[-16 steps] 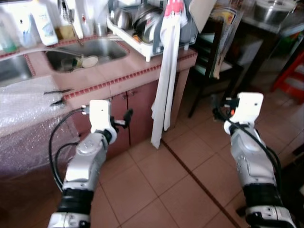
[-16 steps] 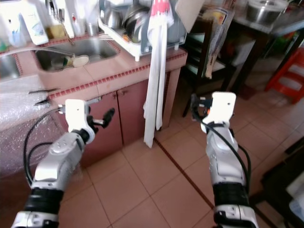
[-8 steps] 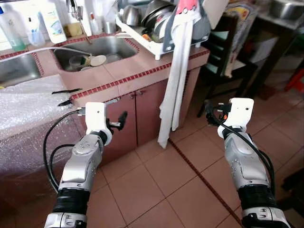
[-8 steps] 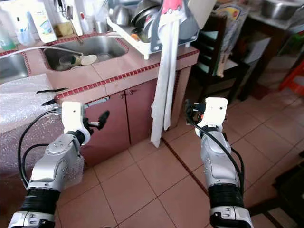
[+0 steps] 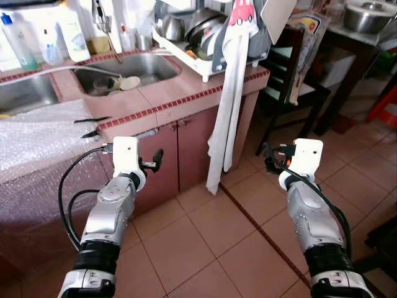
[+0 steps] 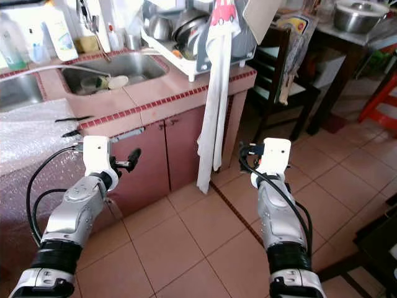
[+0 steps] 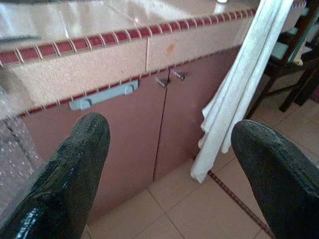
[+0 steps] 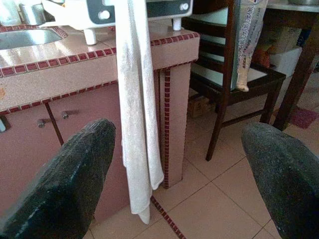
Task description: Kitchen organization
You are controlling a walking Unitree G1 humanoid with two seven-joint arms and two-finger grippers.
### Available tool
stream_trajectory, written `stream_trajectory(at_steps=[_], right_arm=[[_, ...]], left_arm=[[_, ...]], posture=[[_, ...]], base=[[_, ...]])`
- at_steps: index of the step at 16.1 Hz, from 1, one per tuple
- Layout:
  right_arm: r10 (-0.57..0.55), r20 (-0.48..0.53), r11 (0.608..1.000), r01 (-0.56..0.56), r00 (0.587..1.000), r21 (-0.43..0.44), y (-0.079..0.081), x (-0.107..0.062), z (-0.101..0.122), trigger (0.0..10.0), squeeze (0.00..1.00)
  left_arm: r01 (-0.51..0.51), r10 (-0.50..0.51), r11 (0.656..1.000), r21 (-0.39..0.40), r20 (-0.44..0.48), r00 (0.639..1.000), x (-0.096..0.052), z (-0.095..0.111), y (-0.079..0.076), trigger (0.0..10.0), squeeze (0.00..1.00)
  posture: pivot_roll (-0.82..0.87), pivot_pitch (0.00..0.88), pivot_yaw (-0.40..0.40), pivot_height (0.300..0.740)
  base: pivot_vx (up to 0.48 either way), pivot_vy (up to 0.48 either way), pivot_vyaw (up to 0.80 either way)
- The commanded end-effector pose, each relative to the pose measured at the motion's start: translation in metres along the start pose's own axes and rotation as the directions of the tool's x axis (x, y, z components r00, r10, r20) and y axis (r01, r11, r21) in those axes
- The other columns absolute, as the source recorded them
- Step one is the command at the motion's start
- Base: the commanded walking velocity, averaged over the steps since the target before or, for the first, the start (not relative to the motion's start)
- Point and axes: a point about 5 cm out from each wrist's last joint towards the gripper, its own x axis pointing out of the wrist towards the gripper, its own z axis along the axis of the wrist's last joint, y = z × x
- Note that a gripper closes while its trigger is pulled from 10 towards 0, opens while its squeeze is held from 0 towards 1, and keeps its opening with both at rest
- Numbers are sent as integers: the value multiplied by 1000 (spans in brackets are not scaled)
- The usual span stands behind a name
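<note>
short of the tiled bench (image 5: 186, 93), both arms raised with left gripper (image 5: 156, 158) and right gripper (image 5: 268, 156) spread wide and empty, dishes sitting in the sink (image 5: 127, 67) and drying rack (image 5: 205, 37), too little showing to gauge how much organizing remains.

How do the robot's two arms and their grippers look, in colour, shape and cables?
Both arms are silver metal with black bands near the elbow and a white boxy wrist block. A black cable loops along the left arm and the right arm. The left gripper and the right gripper each have two thick, rounded black fingers with a textured surface.
</note>
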Motion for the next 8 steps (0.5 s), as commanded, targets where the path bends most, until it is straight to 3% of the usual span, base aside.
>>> stream_trajectory(at_steps=[1,8], right_arm=[[-4,7,1000,4,1000,8,2,3,2,10000,0],[-28,-23,999,29,999,26,-1,2,-8,10000,0]], left_arm=[[16,-16,1000,14,-2,1000,3,0,-4,10000,0],[29,-29,999,18,-5,1000,6,-2,-6,10000,0]], posture=[[-23,61,2,740],[-27,64,12,740]], base=[[0,0,0],[0,-378,0]])
